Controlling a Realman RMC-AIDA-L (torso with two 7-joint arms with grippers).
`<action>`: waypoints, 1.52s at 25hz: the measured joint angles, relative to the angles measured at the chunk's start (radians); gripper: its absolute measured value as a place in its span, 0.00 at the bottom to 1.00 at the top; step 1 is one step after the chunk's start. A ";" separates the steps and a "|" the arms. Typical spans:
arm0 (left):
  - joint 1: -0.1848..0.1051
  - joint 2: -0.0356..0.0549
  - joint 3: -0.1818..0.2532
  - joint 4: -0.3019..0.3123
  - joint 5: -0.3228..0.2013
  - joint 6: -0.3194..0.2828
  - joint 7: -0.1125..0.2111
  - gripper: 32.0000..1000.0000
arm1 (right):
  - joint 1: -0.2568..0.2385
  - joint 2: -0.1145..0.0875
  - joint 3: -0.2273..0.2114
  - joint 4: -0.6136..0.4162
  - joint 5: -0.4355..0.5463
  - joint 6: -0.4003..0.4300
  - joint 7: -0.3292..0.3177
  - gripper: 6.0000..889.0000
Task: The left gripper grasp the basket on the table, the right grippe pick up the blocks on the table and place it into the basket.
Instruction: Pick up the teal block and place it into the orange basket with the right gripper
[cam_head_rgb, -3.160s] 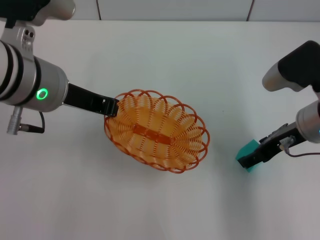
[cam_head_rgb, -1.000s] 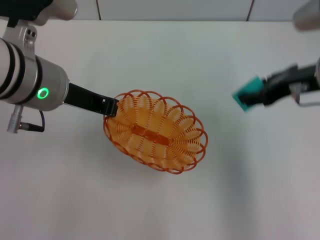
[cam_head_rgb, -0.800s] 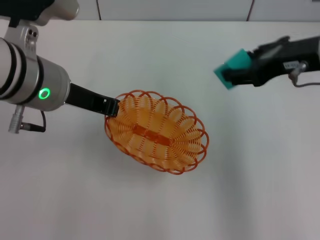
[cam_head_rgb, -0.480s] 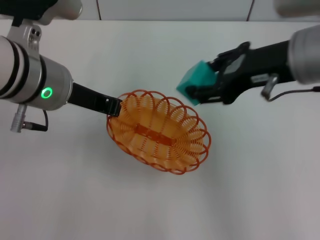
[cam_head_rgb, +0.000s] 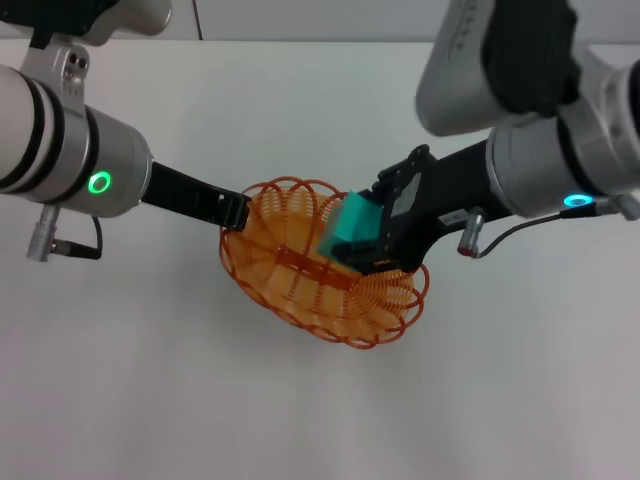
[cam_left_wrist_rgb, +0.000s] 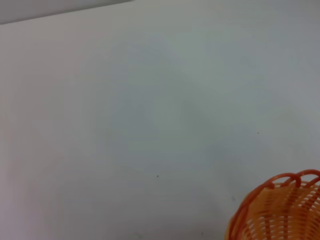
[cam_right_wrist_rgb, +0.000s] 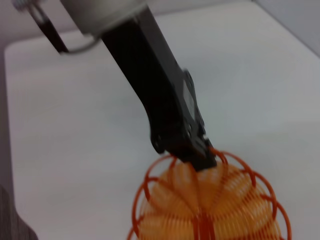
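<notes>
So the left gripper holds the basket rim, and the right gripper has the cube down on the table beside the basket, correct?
Not quite. The left gripper does hold the basket rim, but the head view shows the right gripper holding the cube over the basket, not on the table beside it.

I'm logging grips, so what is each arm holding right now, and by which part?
Left gripper pinches the basket at its rim. Right gripper grips the cube by its sides, over the basket.

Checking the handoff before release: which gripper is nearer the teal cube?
Right. The right gripper holds the cube over the basket; the left gripper grips the basket's far rim.
</notes>
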 joint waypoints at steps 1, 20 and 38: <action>-0.002 -0.0005 0.002 0.002 0.000 0.000 0.000 0.04 | 0.007 0.000 -0.004 0.014 -0.011 -0.003 0.003 0.59; -0.012 0.0016 0.011 0.004 0.006 0.000 -0.001 0.04 | 0.045 0.000 -0.042 0.089 -0.028 -0.016 0.009 0.59; -0.017 0.0000 0.012 0.005 0.006 0.000 0.000 0.04 | 0.070 0.000 -0.035 0.137 -0.025 -0.013 0.005 0.80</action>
